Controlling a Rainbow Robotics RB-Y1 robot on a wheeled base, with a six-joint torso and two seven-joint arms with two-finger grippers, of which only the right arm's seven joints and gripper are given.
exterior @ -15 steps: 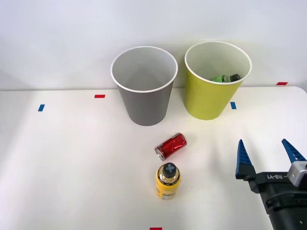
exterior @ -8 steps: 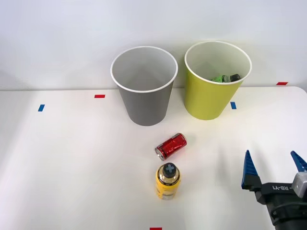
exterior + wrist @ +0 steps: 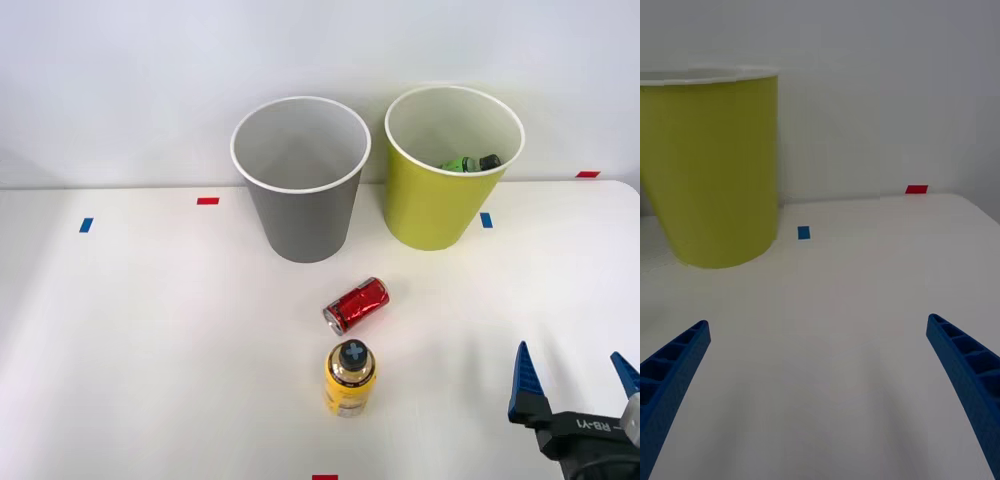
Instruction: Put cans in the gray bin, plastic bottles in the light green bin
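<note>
white bench (image 3: 150,350) against a plain white wall (image 3: 150,70), red and blue tape marks (image 3: 208,201) on it. right gripper (image 3: 575,378) spread wide, empty, low near corner. red can (image 3: 357,304) lies sideways by upright yellow bottle (image 3: 350,378) - gray bin (image 3: 301,185) empty, green bottle (image 3: 465,163) inside light green bin (image 3: 440,205).

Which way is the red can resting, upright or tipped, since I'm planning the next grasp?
Tipped. The red can lies on its side on the table, one silver end facing the camera, just beyond the upright yellow bottle.
</note>
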